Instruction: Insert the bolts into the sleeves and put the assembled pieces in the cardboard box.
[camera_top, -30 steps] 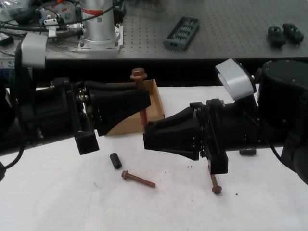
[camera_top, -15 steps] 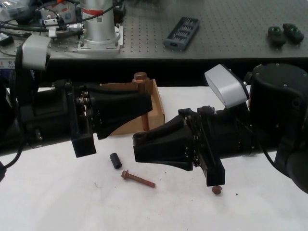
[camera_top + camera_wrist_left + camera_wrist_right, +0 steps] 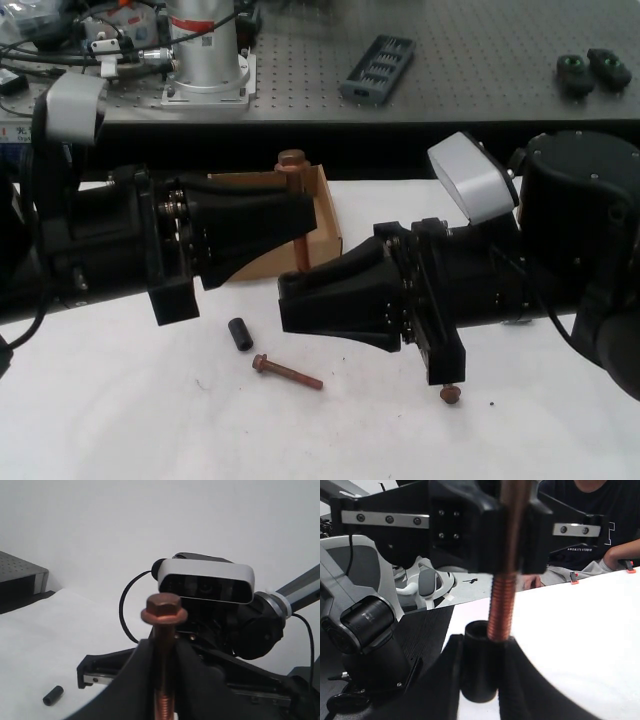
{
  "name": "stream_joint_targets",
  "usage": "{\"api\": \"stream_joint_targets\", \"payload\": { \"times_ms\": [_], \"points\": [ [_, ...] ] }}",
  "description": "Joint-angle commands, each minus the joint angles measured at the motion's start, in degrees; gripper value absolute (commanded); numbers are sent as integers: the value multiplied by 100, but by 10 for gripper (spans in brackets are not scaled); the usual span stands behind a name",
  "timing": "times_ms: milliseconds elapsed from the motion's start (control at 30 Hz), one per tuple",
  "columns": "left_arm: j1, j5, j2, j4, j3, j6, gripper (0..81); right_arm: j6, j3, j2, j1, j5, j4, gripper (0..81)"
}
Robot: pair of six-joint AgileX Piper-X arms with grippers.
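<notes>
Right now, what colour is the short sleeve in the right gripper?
The short cylindrical sleeve is black, best seen in the right wrist view.

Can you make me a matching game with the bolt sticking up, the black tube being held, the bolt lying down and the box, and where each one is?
Things:
1. upright copper-coloured metal bolt
2. black cylindrical sleeve below its threaded tip
3. second copper-coloured bolt
4. brown cardboard box

Places:
A. in the jaws of the right gripper
B. beyond the left gripper
C. in the left gripper's jaws
D. lying on the white table beside a loose black sleeve

Pairs: 1-C, 2-A, 3-D, 4-B.
</notes>
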Motion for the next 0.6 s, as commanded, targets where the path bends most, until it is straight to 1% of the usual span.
{"api": "stream_joint_targets", "payload": {
  "times_ms": [0,200,367,567],
  "points": [
    [-21,27,-2,-165,-83,-113,6,-41,-24,-4,-101,45,-101,40],
    [-21,15,-2,-165,-83,-136,6,-41,-24,-4,-250,45,-101,40],
    [-21,-117,-2,-165,-83,-133,6,-29,-24,-4,-237,45,-133,40],
    [-21,-120,-2,-165,-83,-133,6,22,-24,-4,-202,23,-141,40]
  ]
}}
